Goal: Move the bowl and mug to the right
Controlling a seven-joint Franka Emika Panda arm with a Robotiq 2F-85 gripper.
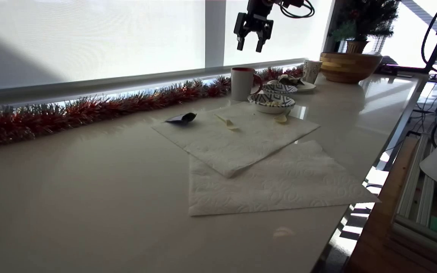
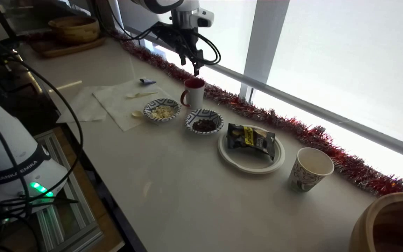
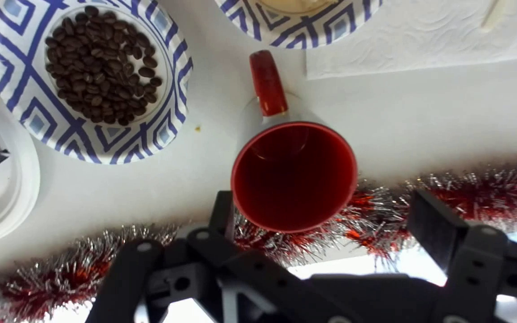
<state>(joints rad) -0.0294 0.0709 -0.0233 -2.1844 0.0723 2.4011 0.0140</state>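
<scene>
The white mug with red rim and handle stands upright near the window side, in both exterior views (image 1: 241, 85) (image 2: 195, 96) and the wrist view (image 3: 294, 179). Two whitish bowls with patterned rims stand beside it. The bowl with pale flakes shows in all views (image 1: 271, 110) (image 2: 169, 102) (image 3: 303, 31). The bowl with dark beans also shows in all views (image 1: 279, 88) (image 2: 204, 114) (image 3: 25, 89). I cannot tell which one the task names. My gripper (image 1: 249, 50) (image 2: 189, 69) (image 3: 326, 220) is open and empty, above the mug, fingers pointing down and not touching it.
A white plate (image 2: 233, 161) with a black snack bag (image 2: 254, 138) and a paper cup (image 2: 304, 176) stand past the bean bowl. Red-silver tinsel (image 1: 101, 113) runs along the window. Paper towels (image 1: 249, 151) carry plastic spoons. Wooden bowls (image 1: 351, 68) (image 2: 73, 29) stand at both ends.
</scene>
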